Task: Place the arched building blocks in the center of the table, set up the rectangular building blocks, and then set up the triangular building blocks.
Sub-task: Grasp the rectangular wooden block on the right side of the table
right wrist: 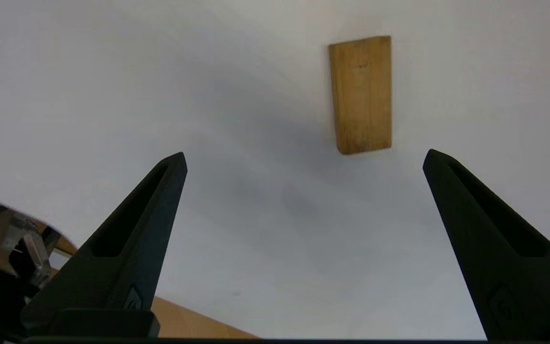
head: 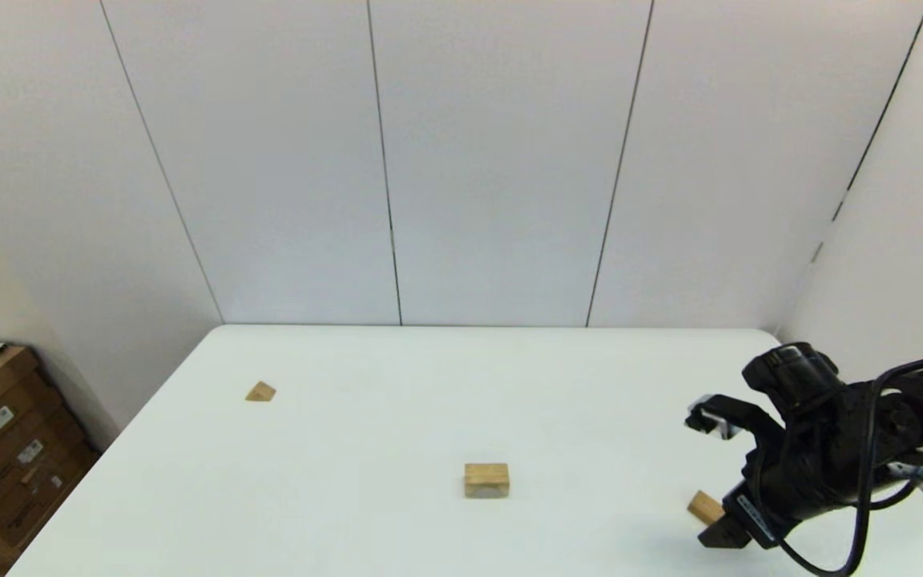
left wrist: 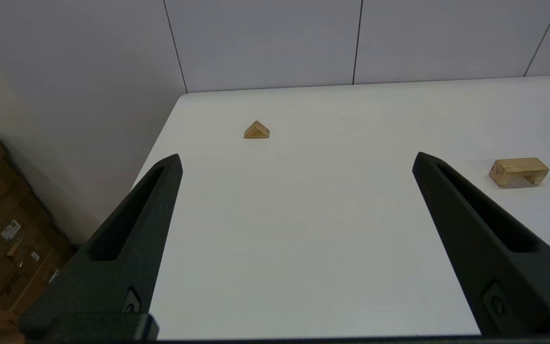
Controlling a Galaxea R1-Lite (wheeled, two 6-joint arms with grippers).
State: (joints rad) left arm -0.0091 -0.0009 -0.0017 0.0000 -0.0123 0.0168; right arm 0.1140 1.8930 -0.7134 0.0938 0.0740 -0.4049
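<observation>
Flat tan wooden rectangular bar [right wrist: 361, 93] lying just ahead of open right gripper [right wrist: 303, 160]
Long axis running along the reach, off toward one finger; left gripper [left wrist: 296, 160] open, farther off.

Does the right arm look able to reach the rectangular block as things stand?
Probably yes: the right gripper hangs open just above the rectangular block, which lies flat on bare table with nothing between them.

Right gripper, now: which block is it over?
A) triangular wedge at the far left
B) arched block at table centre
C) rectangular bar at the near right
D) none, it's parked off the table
C: the right gripper hangs open right by the rectangular bar, which lies flat on the table and not yet between the fingers in the right wrist view.
</observation>
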